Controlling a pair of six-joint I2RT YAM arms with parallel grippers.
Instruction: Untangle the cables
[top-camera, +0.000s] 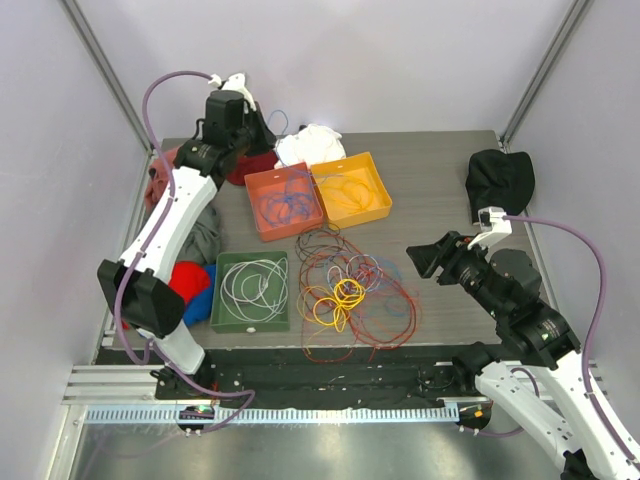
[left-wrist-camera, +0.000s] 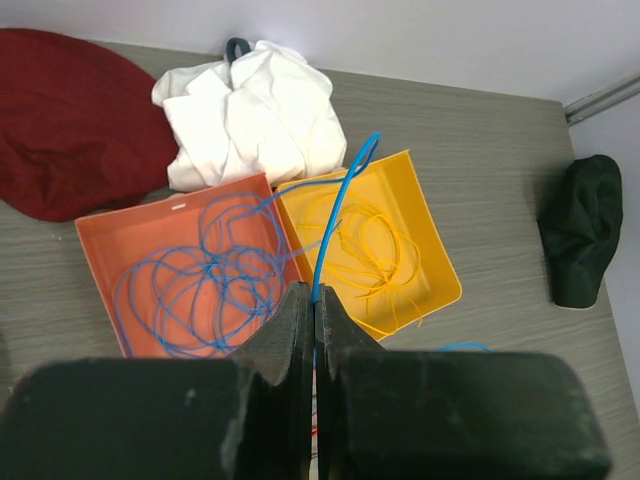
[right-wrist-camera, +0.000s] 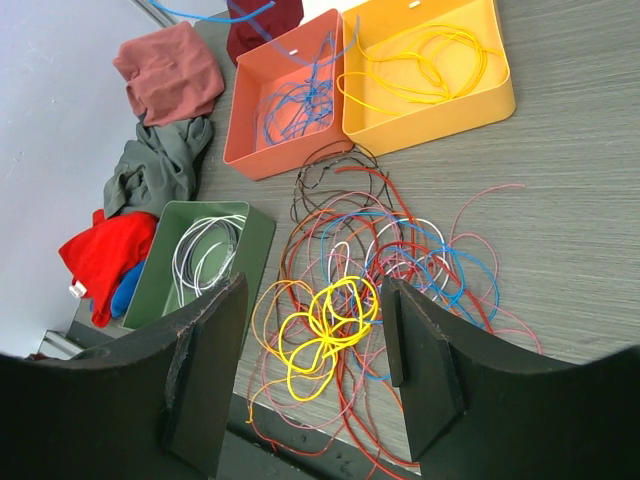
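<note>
A tangle of red, pink, blue, white and orange cables (top-camera: 350, 290) lies on the table's near middle, with a yellow bunch (right-wrist-camera: 320, 320) at its front. My left gripper (left-wrist-camera: 314, 292) hangs high over the back left (top-camera: 258, 130), shut on a blue cable (left-wrist-camera: 340, 200). That cable trails down into the orange tray (left-wrist-camera: 110, 240), which holds blue loops. The yellow tray (left-wrist-camera: 430, 260) holds yellow cable. White cable lies in the green tray (top-camera: 225, 262). My right gripper (right-wrist-camera: 313, 290) is open and holds nothing; it hovers right of the tangle (top-camera: 418, 260).
Cloths ring the table: white (top-camera: 310, 145) and dark red (left-wrist-camera: 70, 120) at the back, black (top-camera: 500, 180) at the right, grey (top-camera: 205, 235), red and blue (top-camera: 188, 280) at the left. The near table edge runs just below the tangle.
</note>
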